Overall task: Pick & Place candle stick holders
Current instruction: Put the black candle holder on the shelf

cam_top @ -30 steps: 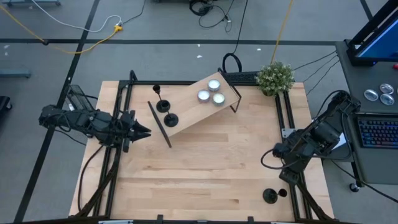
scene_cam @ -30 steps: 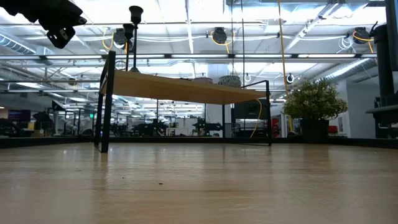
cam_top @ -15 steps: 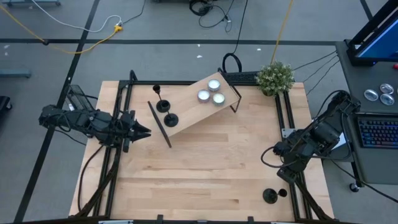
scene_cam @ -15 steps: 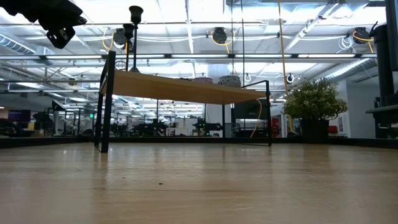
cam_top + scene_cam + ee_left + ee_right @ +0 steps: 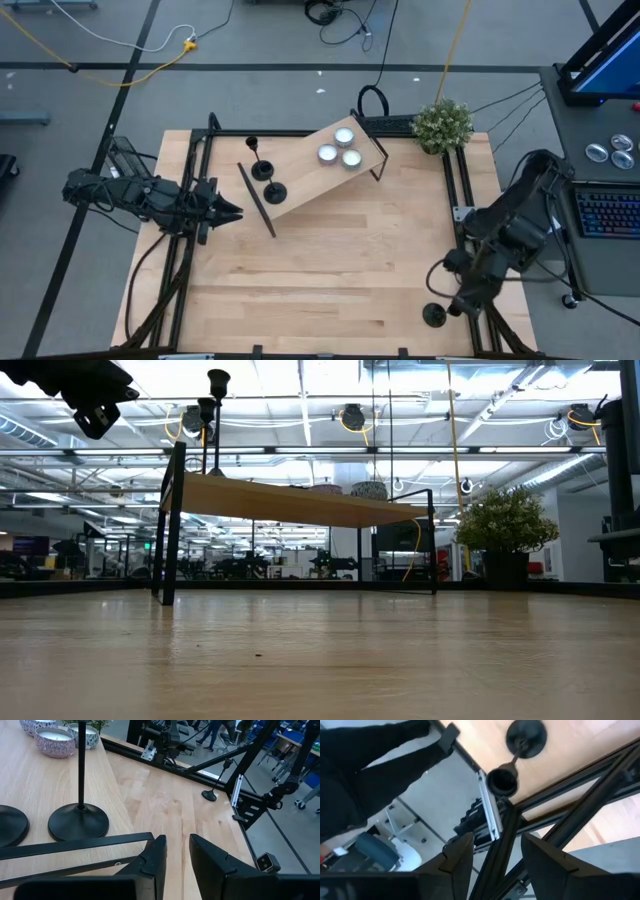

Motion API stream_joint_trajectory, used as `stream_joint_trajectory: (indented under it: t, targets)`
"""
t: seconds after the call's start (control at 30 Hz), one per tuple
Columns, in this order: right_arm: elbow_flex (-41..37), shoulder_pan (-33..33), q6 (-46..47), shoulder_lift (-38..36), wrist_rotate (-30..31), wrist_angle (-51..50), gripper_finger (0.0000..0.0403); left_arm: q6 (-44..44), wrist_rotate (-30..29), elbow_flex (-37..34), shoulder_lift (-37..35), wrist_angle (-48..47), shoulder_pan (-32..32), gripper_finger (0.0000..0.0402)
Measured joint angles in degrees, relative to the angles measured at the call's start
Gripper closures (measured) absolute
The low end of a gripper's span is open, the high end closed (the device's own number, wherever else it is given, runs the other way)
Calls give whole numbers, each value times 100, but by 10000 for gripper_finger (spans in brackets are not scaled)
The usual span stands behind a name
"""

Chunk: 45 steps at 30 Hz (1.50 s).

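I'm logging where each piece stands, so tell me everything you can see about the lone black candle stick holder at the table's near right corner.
The candle stick holder is matte black: a round disc base, a thin stem and a small open cup on top. It stands upright on the wooden table, at its corner beside the black frame rail, apart from the two holders on the raised shelf. The right pincer hangs open just above it; nothing grips it.

2 dark jointed arms, black cables, angular matte black fingers [image 5: 205, 857]
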Motion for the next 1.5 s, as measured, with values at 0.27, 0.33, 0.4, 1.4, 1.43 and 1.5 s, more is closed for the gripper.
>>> stream_joint_trajectory:
  t: [0.27,0.33,0.4,1.4,1.43,1.5]
  targets:
    - [0,380,456,146,911,114,247,-57,0,0,0,-2,1,314]
    - [0,389,456,199,909,114,249,-59,-2,0,0,0,1,314]
    - [0,390,441,270,899,151,251,-59,-2,0,0,0,0,314]
    - [0,539,77,868,1027,-185,252,-63,-4,0,2,-17,-1,314]
    - [0,539,76,868,1027,-187,252,-66,-4,0,2,-17,1,314]
    - [-39,539,80,867,1026,-129,252,-66,-4,0,2,-20,0,314]
